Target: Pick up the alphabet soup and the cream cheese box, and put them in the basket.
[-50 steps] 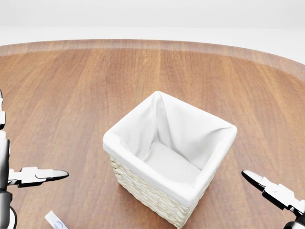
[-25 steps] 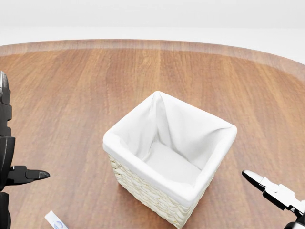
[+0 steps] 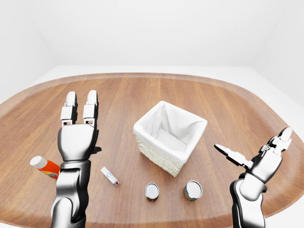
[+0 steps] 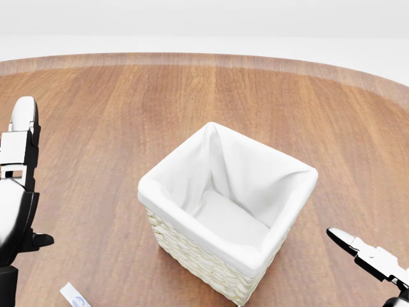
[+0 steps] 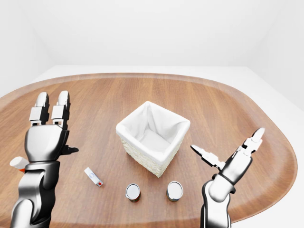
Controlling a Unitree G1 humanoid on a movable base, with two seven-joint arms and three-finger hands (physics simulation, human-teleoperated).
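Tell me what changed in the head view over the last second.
The left hand turned and rose at the view's left edge: its fingers pointed up all along, only the thumb sideways toward the basket. Nothing was grasped or released. The right hand, the basket, the small white box at the bottom edge and the camera stayed put.

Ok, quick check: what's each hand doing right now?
Left hand: open, fingers pointing up, holding nothing.
Right hand: open, fingers spread, holding nothing.

Head view looks closely down on the basket (image 4: 227, 211); both eye views sit wider.
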